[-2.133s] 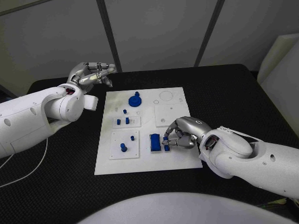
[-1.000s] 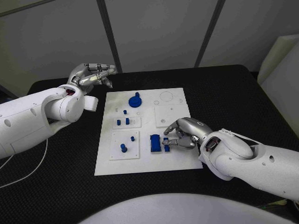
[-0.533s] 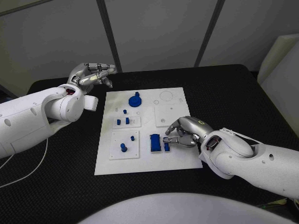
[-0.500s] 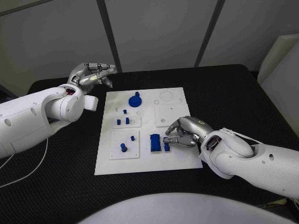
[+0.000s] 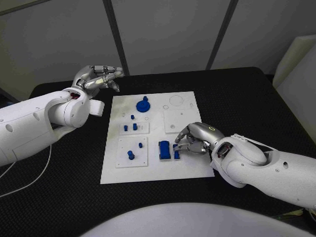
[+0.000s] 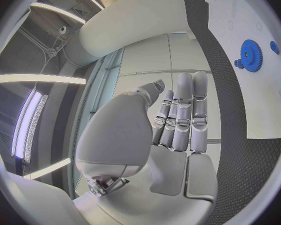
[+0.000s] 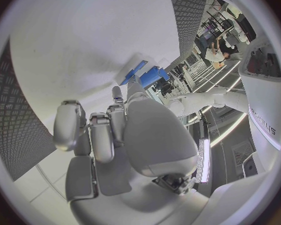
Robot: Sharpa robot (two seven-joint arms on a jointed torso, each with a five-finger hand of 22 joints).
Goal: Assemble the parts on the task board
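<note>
Over the last two seconds little moved on the task board (image 5: 183, 168). We saw our right hand (image 5: 193, 139) shift slightly on the near right part of the board, its fingers working at the small blue piece (image 5: 177, 151) that lay just right of the tall blue block (image 5: 164, 149). That small piece sat in about the same place beside the block two seconds earlier. We judged this to be a nudging or seating step, not yet finished. Whether the curled fingers pinched the piece or only pressed against it, we could not tell.

Our left hand (image 5: 95, 77) stayed raised beyond the far left corner of the board, over the black table (image 5: 257, 98), fingers drawn together and holding nothing.

The board was a flat, matte white plate with shallow square recesses and a faint circular outline near its far right corner. The blue gear (image 5: 143, 105) at the far middle had a toothed rim and a raised hub. Small blue pegs (image 5: 131, 127) stood in a recessed panel left of centre, and a short blue cylinder (image 5: 130, 156) stood in the nearer left panel. The parts looked like smooth moulded plastic; the table surface was finely textured and dark; the hands were jointed bright metal.
</note>
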